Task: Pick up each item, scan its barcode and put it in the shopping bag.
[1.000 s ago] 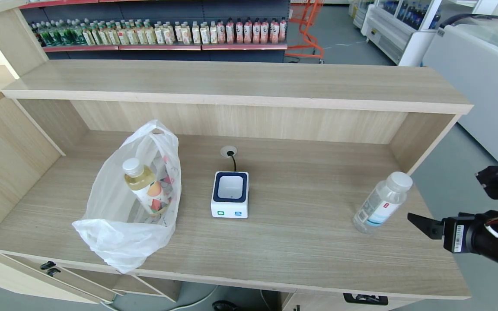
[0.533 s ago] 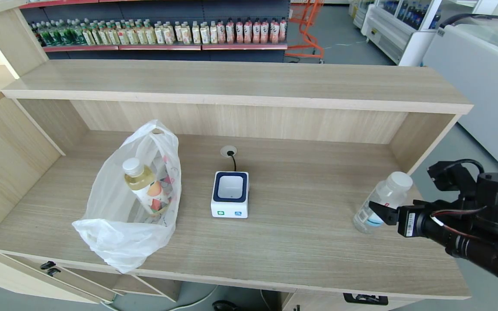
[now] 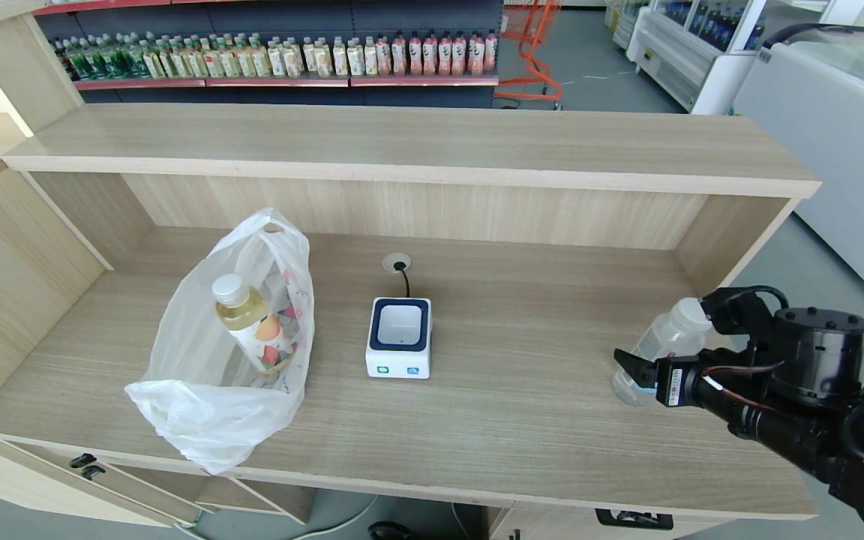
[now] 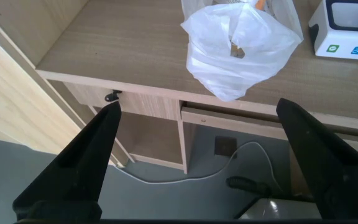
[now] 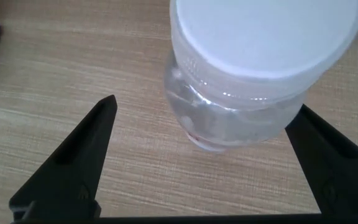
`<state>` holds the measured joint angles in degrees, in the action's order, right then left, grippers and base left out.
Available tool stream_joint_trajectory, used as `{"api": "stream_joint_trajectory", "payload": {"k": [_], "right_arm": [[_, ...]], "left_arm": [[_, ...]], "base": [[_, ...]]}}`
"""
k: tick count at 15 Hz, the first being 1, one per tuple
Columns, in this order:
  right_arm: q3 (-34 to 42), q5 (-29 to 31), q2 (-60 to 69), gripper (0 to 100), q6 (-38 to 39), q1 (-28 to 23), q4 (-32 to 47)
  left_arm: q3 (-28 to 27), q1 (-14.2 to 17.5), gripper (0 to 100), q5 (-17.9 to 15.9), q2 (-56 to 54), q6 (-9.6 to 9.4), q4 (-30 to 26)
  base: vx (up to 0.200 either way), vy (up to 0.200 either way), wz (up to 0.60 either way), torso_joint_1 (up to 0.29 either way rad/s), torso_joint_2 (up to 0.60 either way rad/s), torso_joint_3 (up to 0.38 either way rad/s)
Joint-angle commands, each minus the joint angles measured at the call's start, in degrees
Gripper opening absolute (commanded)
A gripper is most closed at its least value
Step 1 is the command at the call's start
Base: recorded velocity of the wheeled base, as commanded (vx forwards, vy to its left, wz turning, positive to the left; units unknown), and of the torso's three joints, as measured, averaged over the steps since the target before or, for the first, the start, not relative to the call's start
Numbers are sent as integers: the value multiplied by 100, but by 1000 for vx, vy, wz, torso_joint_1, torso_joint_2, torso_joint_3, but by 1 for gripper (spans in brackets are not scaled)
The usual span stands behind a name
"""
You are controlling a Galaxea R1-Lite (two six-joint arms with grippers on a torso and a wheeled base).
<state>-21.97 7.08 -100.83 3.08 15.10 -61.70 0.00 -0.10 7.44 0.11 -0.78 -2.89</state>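
A clear water bottle (image 3: pixel 655 347) with a white cap stands at the counter's right end. My right gripper (image 3: pixel 666 331) is open, with one finger on each side of the bottle. In the right wrist view the bottle (image 5: pixel 253 81) sits between the fingertips (image 5: pixel 98 134) without visible contact. At the left a white shopping bag (image 3: pixel 207 375) holds a tea bottle (image 3: pixel 252 326). The white scanner (image 3: pixel 399 339) sits mid-counter. My left gripper (image 4: pixel 199 104) hangs open off the counter's front edge, below the bag (image 4: pixel 241 46).
The wooden counter (image 3: pixel 522 420) has a raised back shelf and side walls. A cable runs from the scanner to a hole (image 3: pixel 397 262) behind it. Bare counter lies between the scanner and the water bottle. Store shelves and freezers stand beyond.
My right gripper has moved in from the right edge toward the water bottle until its open fingers straddle it. The bottle, bag and scanner have not moved.
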Motion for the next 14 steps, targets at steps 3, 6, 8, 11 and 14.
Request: {"api": "stream_joint_trajectory", "payload": {"k": [3, 6, 8, 11, 14], "right_arm": [[-62, -75, -473, 100, -10, 45, -387], [-115, -181, -701, 100, -10, 80, -677], [-132, -181, -763, 100, -10, 107, -765], [-159, -190, -983, 100, -238, 124, -1196], [-168, -190, -1070, 100, -247, 133, -1363]], "left_arm": [[0, 1, 100, 3, -2, -1, -1], [0, 1, 100, 3, -2, -1, -1], [0, 1, 100, 3, -2, -1, -1], [0, 1, 100, 3, -2, -1, -1], [0, 1, 100, 3, -2, -1, -1]], "base": [[0, 0, 0, 0, 0, 0], [0, 0, 0, 0, 0, 0], [0, 0, 0, 0, 0, 0], [0, 0, 0, 0, 0, 0], [0, 0, 0, 0, 0, 0]]}}
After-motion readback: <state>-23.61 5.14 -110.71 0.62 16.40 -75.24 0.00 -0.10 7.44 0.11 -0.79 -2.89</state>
